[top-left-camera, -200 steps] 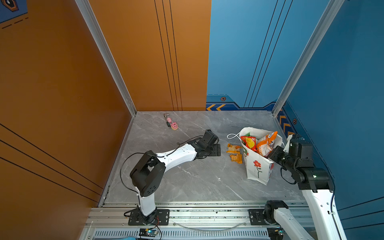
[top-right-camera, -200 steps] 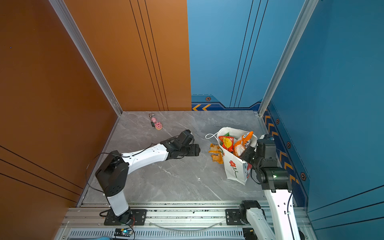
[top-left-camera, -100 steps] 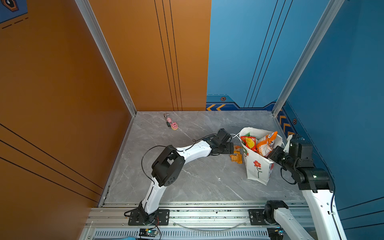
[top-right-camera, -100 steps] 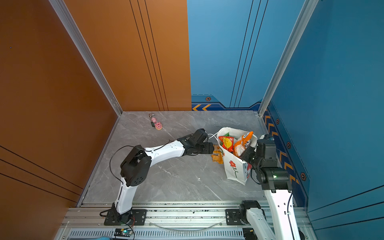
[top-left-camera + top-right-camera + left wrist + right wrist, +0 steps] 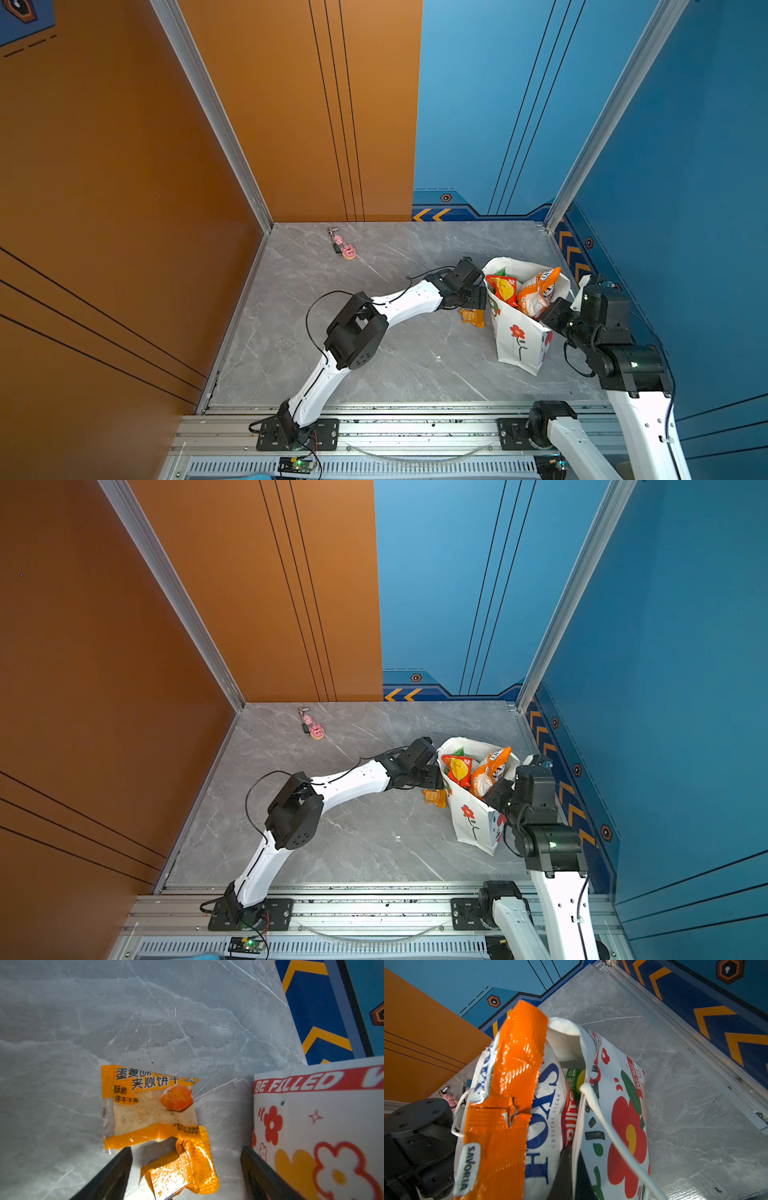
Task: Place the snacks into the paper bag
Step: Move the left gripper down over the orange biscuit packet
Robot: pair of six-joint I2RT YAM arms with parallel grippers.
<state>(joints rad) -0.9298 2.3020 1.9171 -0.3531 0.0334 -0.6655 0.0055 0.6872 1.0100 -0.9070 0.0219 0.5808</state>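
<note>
Our left gripper [image 5: 186, 1150] hangs open astride the crumpled sachet [image 5: 182, 1174], just left of the bag [image 5: 515, 345], whose rim our right gripper [image 5: 547, 312] pinches; we should drop squarely, sparing the flat packet [image 5: 149, 1105].

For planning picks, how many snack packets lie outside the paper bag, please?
2: a biscuit packet beside the paper bag, and a crumpled orange sachet against it; the left arm may hide more.

paper bag [image 5: 519, 345] stands right of centre on the table [image 5: 407, 361], snack packets [image 5: 528, 293] in its top, one sachet [image 5: 182, 1172] just left of its base inside the left gripper [image 5: 186, 1148], second sachet [image 5: 149, 1105] touching it, right gripper [image 5: 548, 309] at the bag's right rim, keychain [image 5: 345, 248] far back left.
</note>
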